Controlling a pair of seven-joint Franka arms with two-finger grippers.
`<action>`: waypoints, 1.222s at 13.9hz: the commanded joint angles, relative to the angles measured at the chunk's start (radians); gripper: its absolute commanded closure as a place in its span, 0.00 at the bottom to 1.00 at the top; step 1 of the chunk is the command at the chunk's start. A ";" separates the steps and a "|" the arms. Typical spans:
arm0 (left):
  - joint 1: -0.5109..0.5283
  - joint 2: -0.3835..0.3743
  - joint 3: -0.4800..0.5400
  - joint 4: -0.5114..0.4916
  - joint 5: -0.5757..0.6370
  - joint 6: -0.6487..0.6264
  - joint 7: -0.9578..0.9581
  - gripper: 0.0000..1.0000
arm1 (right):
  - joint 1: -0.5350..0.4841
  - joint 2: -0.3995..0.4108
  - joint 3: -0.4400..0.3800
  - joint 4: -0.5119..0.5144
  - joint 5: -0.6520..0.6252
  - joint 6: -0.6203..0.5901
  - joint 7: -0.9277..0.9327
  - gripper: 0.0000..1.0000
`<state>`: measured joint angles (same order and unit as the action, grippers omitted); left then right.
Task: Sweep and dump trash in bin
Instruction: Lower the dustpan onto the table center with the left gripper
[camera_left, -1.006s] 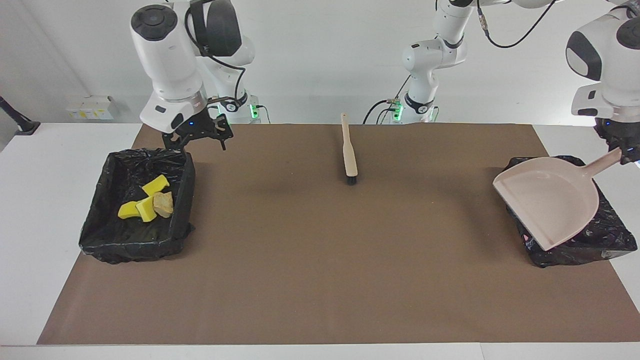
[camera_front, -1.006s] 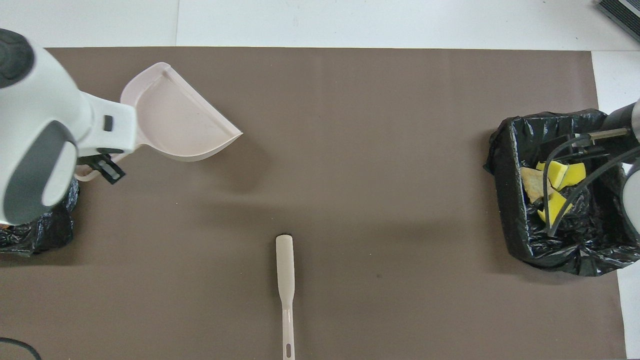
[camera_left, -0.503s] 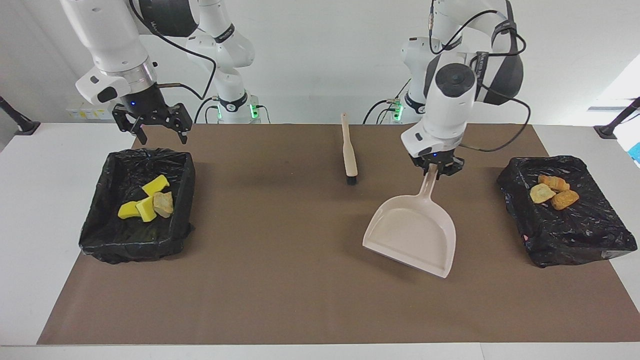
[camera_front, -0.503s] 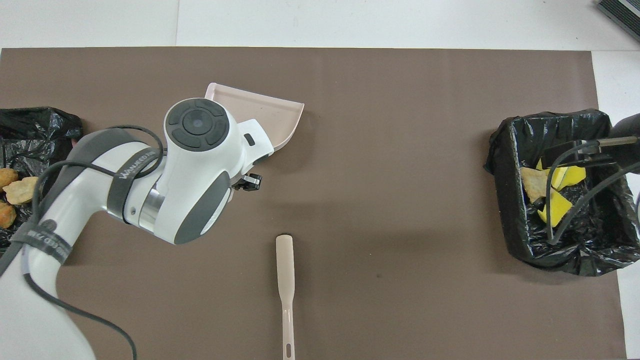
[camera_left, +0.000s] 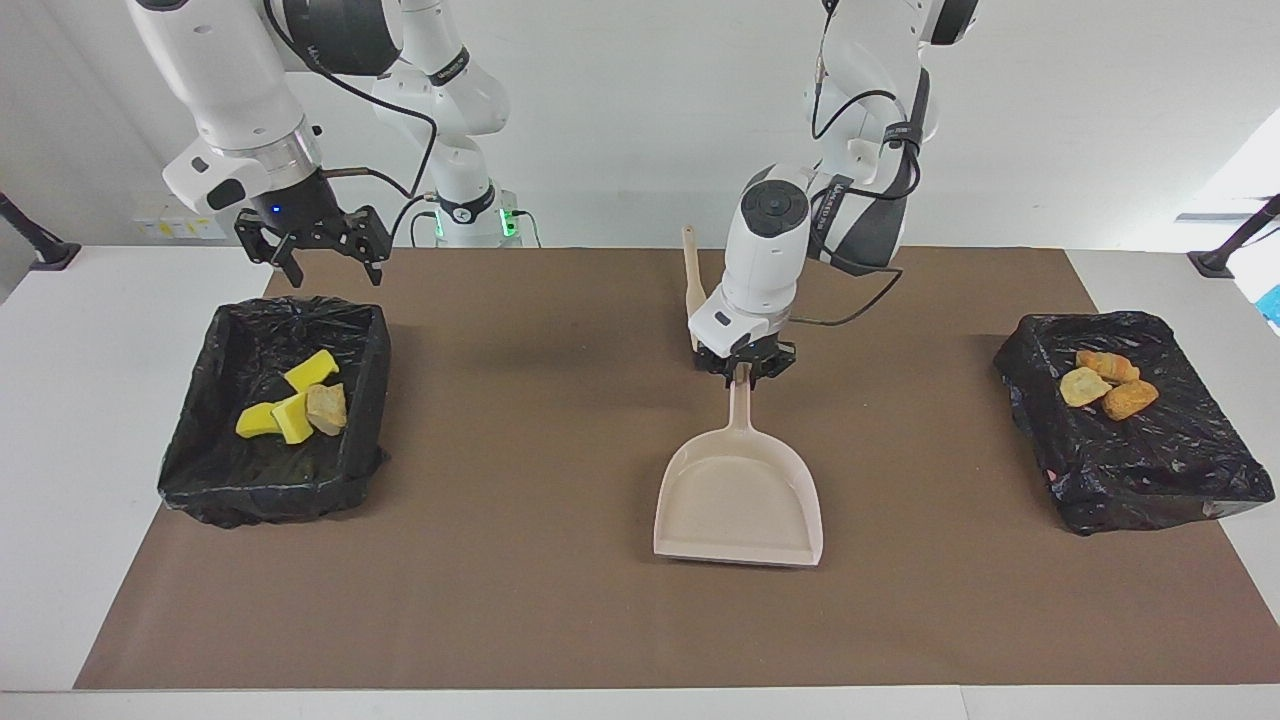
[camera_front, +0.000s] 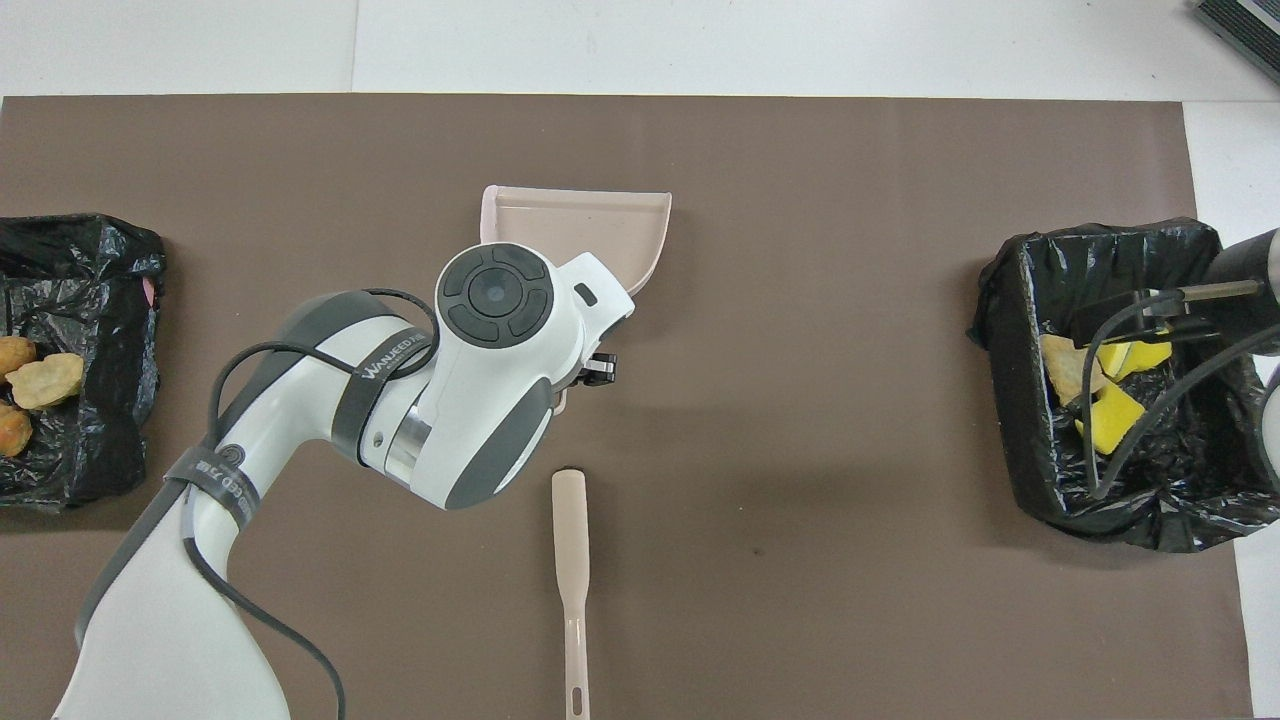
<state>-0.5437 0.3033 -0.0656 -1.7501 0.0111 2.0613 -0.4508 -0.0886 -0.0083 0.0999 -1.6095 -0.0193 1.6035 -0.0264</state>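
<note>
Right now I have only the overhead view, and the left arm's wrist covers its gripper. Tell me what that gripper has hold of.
Observer: The left gripper is shut on the handle of the beige plastic dustpan, whose pan is held up off the brown mat.
Operator: Now report the right gripper; I see only cables.
Observer: The right gripper hangs open high above the black-lined bin holding yellow sponge pieces, touching nothing.
</note>
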 joint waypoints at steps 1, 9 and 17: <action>-0.034 0.010 0.018 -0.003 -0.016 0.028 -0.058 0.94 | -0.019 -0.021 0.009 -0.018 0.018 -0.007 0.003 0.00; -0.038 0.008 0.021 -0.032 -0.022 0.034 -0.097 0.10 | -0.022 -0.021 0.009 -0.018 0.018 -0.007 0.005 0.00; 0.129 -0.186 0.039 -0.037 -0.017 -0.182 -0.014 0.00 | -0.020 -0.021 0.009 -0.018 0.018 -0.007 0.003 0.00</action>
<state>-0.4891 0.2135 -0.0223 -1.7609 0.0051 1.9283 -0.5240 -0.0941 -0.0085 0.0995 -1.6095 -0.0193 1.6035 -0.0263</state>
